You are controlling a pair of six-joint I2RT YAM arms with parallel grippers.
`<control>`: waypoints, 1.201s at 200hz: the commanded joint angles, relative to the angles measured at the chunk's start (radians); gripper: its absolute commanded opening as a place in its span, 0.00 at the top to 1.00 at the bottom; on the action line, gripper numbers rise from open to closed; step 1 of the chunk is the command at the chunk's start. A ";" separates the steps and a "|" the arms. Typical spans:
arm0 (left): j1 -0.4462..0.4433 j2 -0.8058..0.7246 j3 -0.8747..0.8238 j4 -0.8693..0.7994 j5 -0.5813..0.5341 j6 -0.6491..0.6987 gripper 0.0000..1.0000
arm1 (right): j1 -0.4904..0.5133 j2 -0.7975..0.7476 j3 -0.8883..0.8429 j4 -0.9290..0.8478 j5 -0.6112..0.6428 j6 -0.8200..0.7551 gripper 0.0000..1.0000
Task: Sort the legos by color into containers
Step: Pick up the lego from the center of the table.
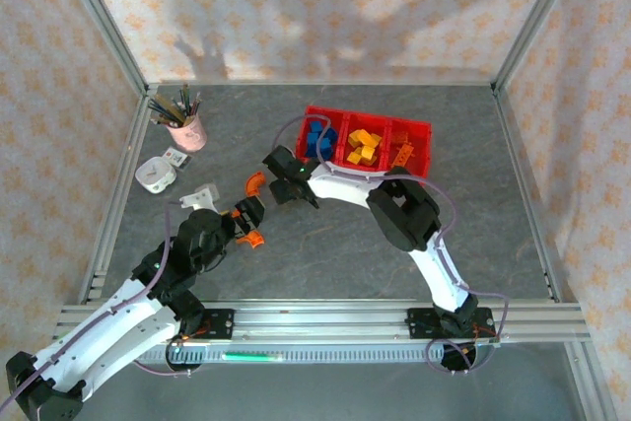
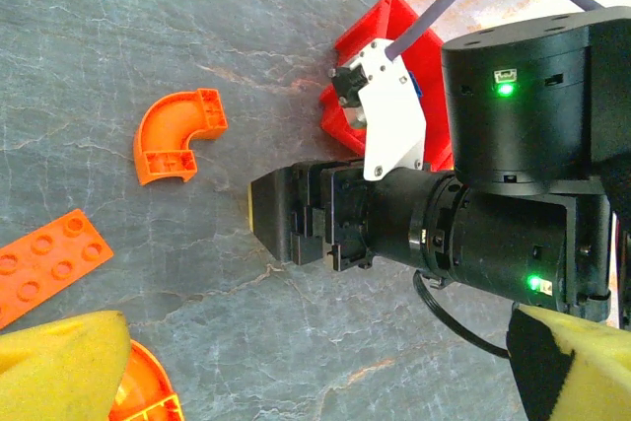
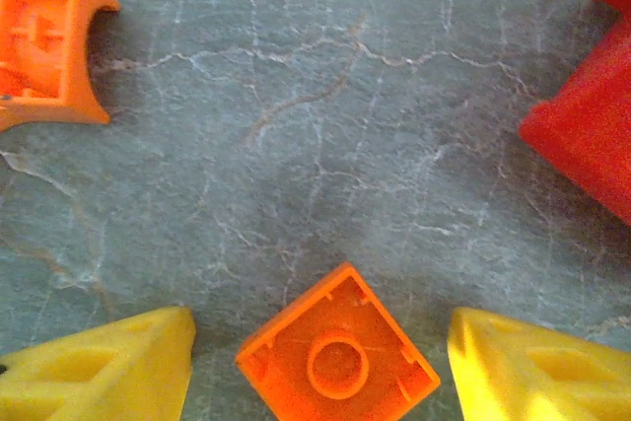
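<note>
The right tool point(image 3: 320, 334) hangs low over the tabletop point(image 3: 325, 135) with its yellow pads point(image 3: 108, 367) spread wide, one on each side of an orange square block point(image 3: 338, 357) that lies hollow side up. The block sits straight between the pads, slightly nearer the right-hand one in the wrist view and touching neither. It is square, so it has no long axis. It is turned like a diamond, though, with corners rather than flat faces pointing at the pads. Closing as things stand would likely pinch it corner to corner, and a small wrist turn should give a surer hold. An orange arch point(image 3: 44, 36) lies well apart on the far left and a corner of the red containers point(image 3: 592, 135) stands off to the right. In the top view the right-hand bin point(image 1: 402, 153) already carries orange pieces, so that is probably where this block belongs. The left tool point(image 2: 320, 382) is also spread wide, near a flat orange brick point(image 2: 44, 263) and with another orange piece point(image 2: 148, 391) just beside one pad (touching or not, I cannot tell). The right arm is plainly the nearer one for the square block.
</note>
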 commanded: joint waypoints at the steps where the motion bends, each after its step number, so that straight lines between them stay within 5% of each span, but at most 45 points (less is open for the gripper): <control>1: 0.003 0.000 -0.008 -0.007 -0.026 0.004 0.01 | 0.018 0.017 0.031 -0.032 -0.044 -0.039 0.34; 127: 0.004 0.019 -0.002 0.019 -0.017 0.010 0.01 | 0.041 0.077 0.074 -0.054 0.082 0.033 0.56; 240: 0.004 0.038 0.037 0.010 0.004 0.029 0.01 | -0.001 -0.163 -0.122 0.062 -0.074 0.109 0.71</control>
